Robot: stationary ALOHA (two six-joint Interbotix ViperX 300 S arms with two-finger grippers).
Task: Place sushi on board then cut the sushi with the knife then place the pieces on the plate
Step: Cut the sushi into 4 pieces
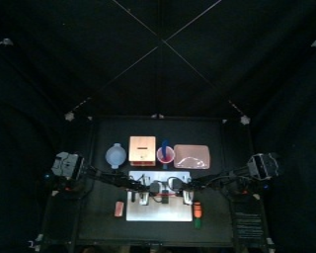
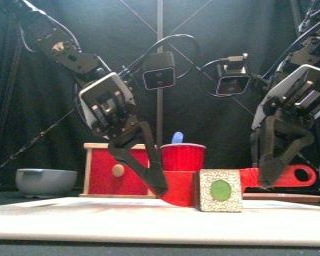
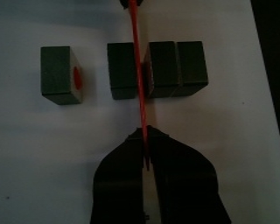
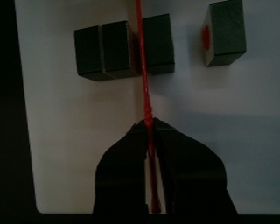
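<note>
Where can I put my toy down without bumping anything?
Free: the front strip of the white board, nearer than the sushi, and the pink tray behind the board, which looks empty. Crowded: the board's middle, where the left hand and right hand both grip the red knife across the sushi.

I count four dark green sushi blocks (image 3: 60, 74), one red knife (image 3: 137, 79), one blue knife (image 2: 178, 137), and a single white board (image 3: 60, 149), red cup (image 2: 183, 158), wooden box (image 2: 99, 165), blue-grey bowl (image 2: 45, 181) and pink tray (image 1: 192, 155).

Left arm (image 2: 72, 55), right arm (image 2: 307, 45) reaching down, angled inward; left claw (image 2: 155, 188), right claw (image 2: 271, 180) clamped shut, tips down.
</note>
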